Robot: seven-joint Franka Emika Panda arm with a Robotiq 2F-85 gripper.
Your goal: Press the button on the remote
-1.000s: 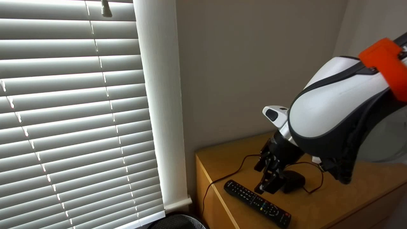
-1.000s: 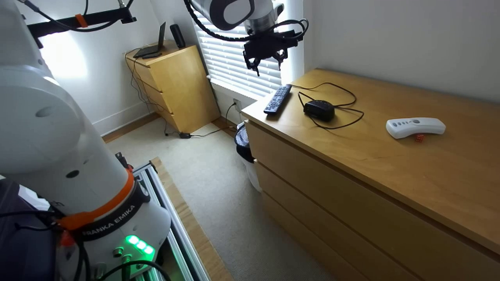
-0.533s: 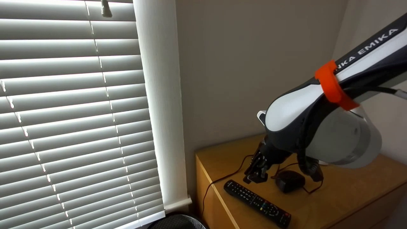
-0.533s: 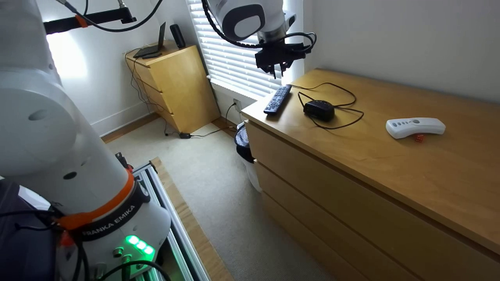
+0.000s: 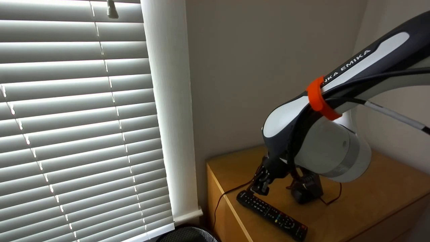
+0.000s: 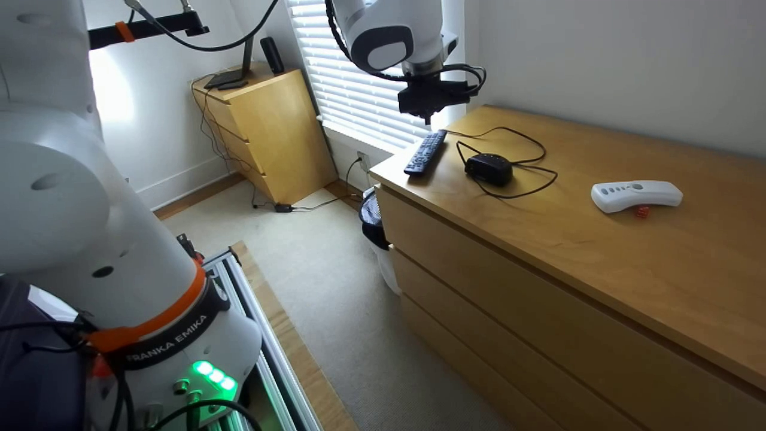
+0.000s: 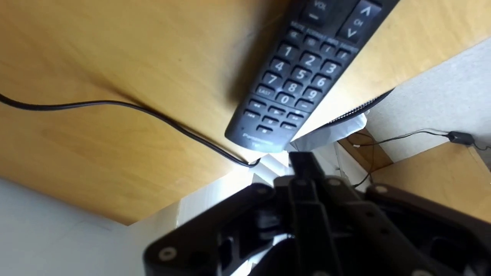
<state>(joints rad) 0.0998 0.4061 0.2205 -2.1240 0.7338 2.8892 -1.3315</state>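
I see the remote (image 6: 426,153) on the dresser (image 6: 574,221), below the gripper (image 6: 427,120); its digits (image 7: 301,73) readable in wrist view only. Gripper clenched, fingertips (image 7: 301,165) together. White handset (image 6: 637,194) well right of gripper, in an exterior view only. Vs a second ago: fingertips drew together, arm (image 5: 356,74) shifted.

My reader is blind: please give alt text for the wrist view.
A slim black plastic remote control with numbered buttons lies on a yellowish wooden top. Lower in frame: a closed black two-fingered gripper; at left, a thin black cord.
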